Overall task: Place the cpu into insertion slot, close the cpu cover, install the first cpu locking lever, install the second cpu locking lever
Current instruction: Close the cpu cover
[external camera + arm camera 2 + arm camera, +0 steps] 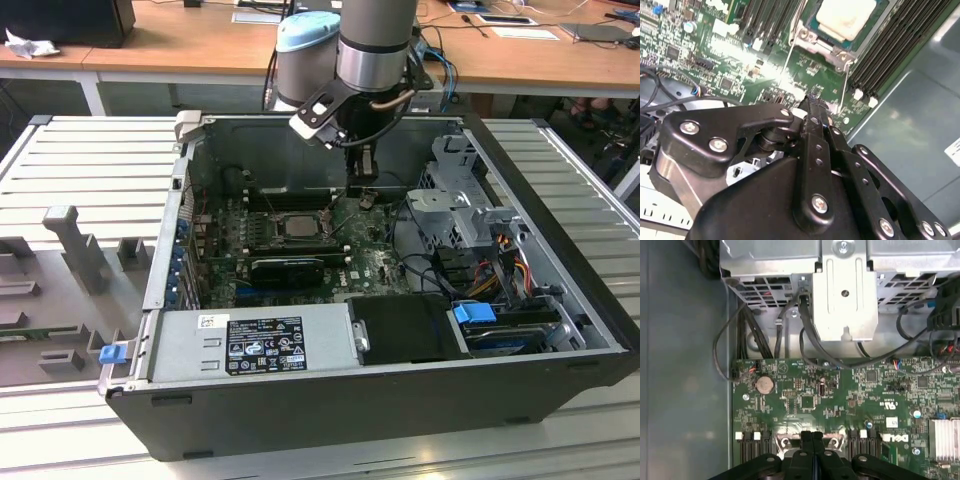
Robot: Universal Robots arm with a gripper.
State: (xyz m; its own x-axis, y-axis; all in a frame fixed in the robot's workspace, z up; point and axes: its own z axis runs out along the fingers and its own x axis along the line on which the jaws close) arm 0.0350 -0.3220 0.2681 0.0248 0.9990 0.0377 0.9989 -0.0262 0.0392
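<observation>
Seemingly seated, the cpu lay under its cpu cover; the pincer, clenched empty, hung just beside, likely to press a locking lever.

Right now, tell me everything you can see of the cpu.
The cpu is a small flat square chip with a pale silver-beige metal face and rounded corners. It lies flat, face up, in the insertion slot on the green board, between rows of black memory slots. The silver-grey cpu cover lies around its face. The shut gripper hovers beside the slot, apart from the chip.
</observation>
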